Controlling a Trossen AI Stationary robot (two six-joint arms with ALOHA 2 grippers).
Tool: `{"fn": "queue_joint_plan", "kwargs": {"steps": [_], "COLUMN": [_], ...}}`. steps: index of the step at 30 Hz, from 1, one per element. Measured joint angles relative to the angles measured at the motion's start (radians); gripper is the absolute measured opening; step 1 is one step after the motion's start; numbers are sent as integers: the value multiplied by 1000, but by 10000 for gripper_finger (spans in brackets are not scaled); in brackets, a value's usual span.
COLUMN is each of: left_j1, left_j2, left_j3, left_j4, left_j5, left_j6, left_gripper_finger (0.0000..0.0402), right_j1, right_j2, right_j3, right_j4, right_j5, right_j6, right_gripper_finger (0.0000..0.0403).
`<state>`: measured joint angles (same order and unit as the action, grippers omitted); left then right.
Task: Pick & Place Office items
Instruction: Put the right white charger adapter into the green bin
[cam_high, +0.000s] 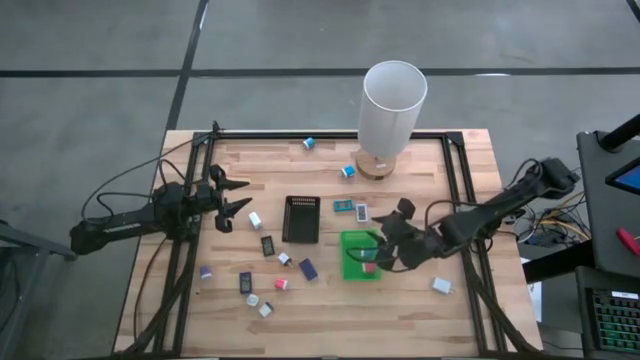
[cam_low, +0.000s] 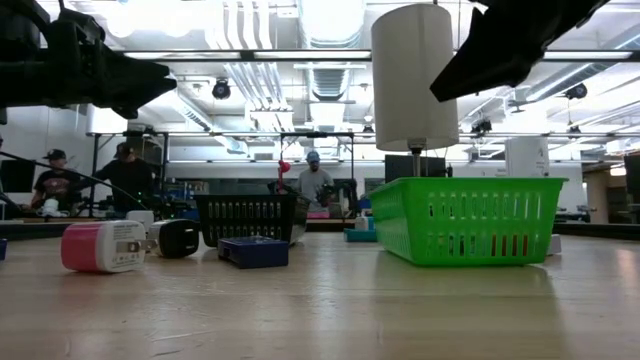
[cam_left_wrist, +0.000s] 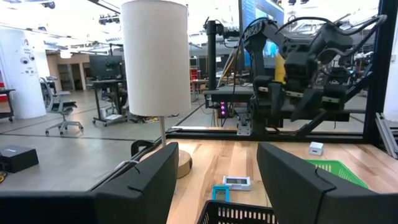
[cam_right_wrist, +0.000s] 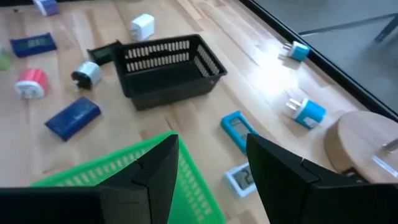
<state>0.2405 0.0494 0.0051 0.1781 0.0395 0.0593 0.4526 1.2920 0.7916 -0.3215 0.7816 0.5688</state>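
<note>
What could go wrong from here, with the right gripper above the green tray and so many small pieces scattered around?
1. The right gripper, fingers apart and empty, hangs over the green tray; dropping carelessly, it could strike the rim and shove the tray.
2. The tall white lamp stands close behind that arm; a wide swing might topple it.
3. The left gripper, open, sits near the white plug and could knock it away.

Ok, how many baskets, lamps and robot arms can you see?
Baskets: 2, the green basket and the black basket
Lamps: 1, the white lamp
Robot arms: 2, the left arm and the right arm
Total: 5
</note>
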Motion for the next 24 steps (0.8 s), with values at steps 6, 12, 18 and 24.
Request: {"fn": "queue_joint_plan", "kwargs": {"steps": [6,12,18,24], "left_j1": [0,0,0,0], "left_j2": [0,0,0,0], "left_j3": [0,0,0,0], "left_j4": [0,0,0,0], "left_j5": [0,0,0,0], "left_j6": [0,0,0,0], "left_gripper_finger": [225,225,225,225], "right_j1": [8,26,28,69], "right_j2": [-50,-75,-81,-81], "right_j3": [0,9,87,115], "right_j4": [-67,-209,-462,-652], "right_j5": [-27,-221,-405,-571], "right_j6": [30,169,491,804], "right_gripper_finger": [187,187,187,187]}}
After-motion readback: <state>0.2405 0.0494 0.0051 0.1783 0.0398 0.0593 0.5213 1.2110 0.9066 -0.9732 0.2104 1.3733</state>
